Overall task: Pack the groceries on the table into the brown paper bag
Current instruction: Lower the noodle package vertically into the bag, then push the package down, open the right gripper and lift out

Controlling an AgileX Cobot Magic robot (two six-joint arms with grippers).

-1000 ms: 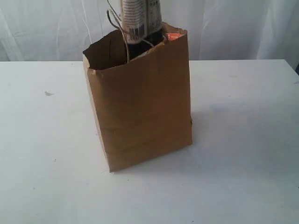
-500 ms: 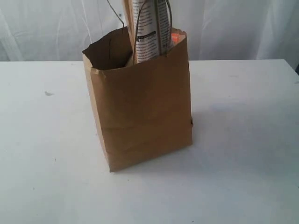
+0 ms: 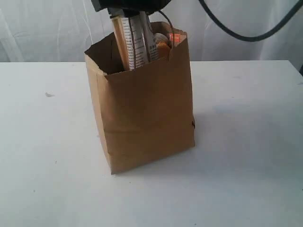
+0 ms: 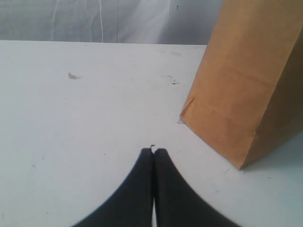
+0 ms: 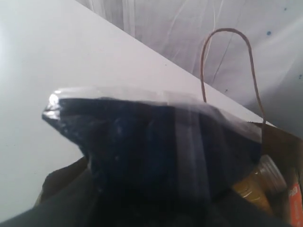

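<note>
The brown paper bag [image 3: 147, 113] stands upright in the middle of the table [image 3: 246, 156]. My right gripper [image 3: 129, 10] hangs just above the bag's mouth, shut on the top of the long dark pasta pack [image 3: 135, 45], whose lower part is inside the bag. In the right wrist view the pasta pack [image 5: 156, 151] hides the fingers, with a bag handle [image 5: 227, 33] and a yellow bottle [image 5: 258, 182] behind it. My left gripper [image 4: 153, 150] is shut and empty, well above the table, with the bag [image 4: 246, 85] ahead on its right.
An orange-labelled item [image 3: 176, 37] shows at the bag's back right rim. A black cable [image 3: 246, 33] arcs across the top right. A white curtain [image 3: 47, 28] hangs behind the table. A small dark mark [image 3: 49, 94] lies on the left of the table.
The pasta pack has sunk deeper into the bag and tilted, and the right gripper's black body has come down into view at the top. The bag has stayed put.
</note>
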